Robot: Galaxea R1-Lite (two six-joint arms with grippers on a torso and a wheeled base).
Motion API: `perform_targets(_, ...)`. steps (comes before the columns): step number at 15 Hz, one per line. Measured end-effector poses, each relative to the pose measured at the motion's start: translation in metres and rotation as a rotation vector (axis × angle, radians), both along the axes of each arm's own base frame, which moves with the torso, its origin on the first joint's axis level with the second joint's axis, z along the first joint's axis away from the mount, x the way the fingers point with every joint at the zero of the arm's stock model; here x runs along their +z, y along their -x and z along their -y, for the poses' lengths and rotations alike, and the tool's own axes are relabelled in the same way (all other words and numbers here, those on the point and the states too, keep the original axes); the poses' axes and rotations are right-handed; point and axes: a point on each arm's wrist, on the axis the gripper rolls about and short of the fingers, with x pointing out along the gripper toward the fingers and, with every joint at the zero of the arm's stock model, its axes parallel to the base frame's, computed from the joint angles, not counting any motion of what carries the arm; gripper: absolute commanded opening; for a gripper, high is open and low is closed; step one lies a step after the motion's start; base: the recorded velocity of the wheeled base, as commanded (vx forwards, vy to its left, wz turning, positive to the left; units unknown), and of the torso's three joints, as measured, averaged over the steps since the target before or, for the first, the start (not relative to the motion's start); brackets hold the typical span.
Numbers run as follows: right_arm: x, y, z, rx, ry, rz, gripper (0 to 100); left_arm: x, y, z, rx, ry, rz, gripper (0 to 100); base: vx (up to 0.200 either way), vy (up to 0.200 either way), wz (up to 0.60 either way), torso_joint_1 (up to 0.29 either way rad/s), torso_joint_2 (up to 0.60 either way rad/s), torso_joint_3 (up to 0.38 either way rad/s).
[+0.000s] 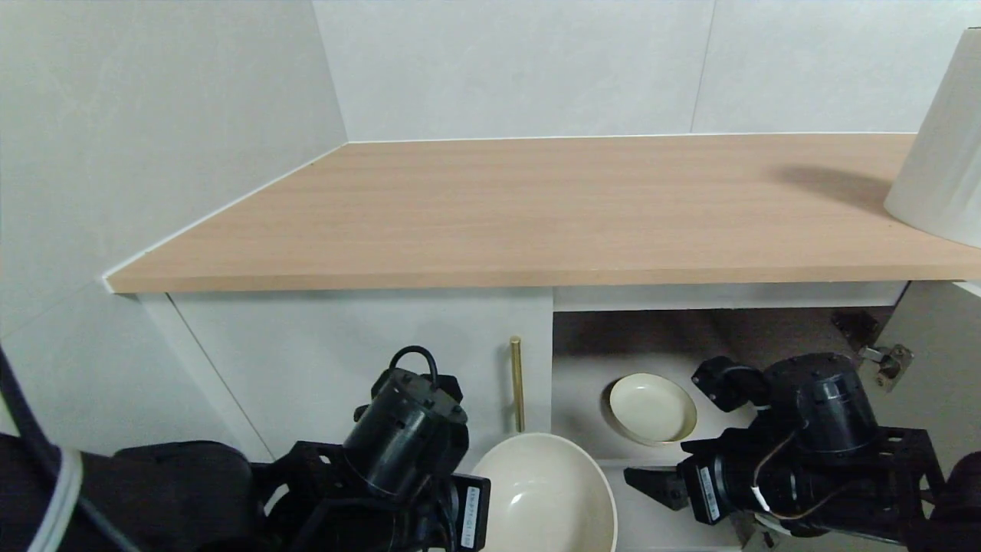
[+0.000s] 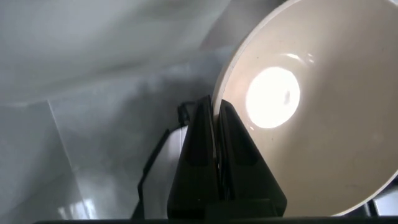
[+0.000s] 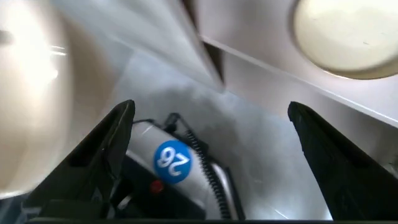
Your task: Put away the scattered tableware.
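The cabinet (image 1: pixel 582 383) is found open. A large cream bowl (image 1: pixel 548 491), yet to be stowed, is clamped by its rim in the left gripper (image 2: pixel 216 118) before the shelf's front edge. A small dish (image 1: pixel 653 409) is already set mid-shelf. The right gripper (image 3: pixel 211 112) is held spread, empty.

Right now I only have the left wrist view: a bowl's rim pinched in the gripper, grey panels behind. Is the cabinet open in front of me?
Observer: Yes, the right compartment stands open under the counter.
Operator: Anything inside?
Observer: One small cream dish lies flat in it, toward its left side.
Operator: Where's the right gripper?
Observer: It is open and empty, low in front of that opening, to the right of your bowl.
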Motion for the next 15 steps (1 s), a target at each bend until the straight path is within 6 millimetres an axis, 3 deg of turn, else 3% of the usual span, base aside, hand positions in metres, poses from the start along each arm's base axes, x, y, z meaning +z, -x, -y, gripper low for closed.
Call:
perform_targets(3, 0.010, 0.013, -0.002, 0.070, -0.033, 0.008, 100, -0.020, -0.002, 0.011, -0.008, -0.050, -0.047, 0, 0.000, 0.000, 0.00, 0.000, 0.00, 0.000)
perform_targets(7, 0.005, 0.027, -0.014, 0.130, 0.028, -0.062, 100, -0.030, -0.004, 0.017, -0.019, -0.074, -0.066, 0, 0.000, 0.000, 0.00, 0.000, 0.00, 0.000)
perform_targets(15, -0.024, 0.018, -0.042, 0.053, 0.186, -0.077, 100, -0.028, 0.000, 0.022, -0.038, -0.068, -0.059, 0, 0.000, 0.000, 0.00, 0.000, 0.00, 0.000)
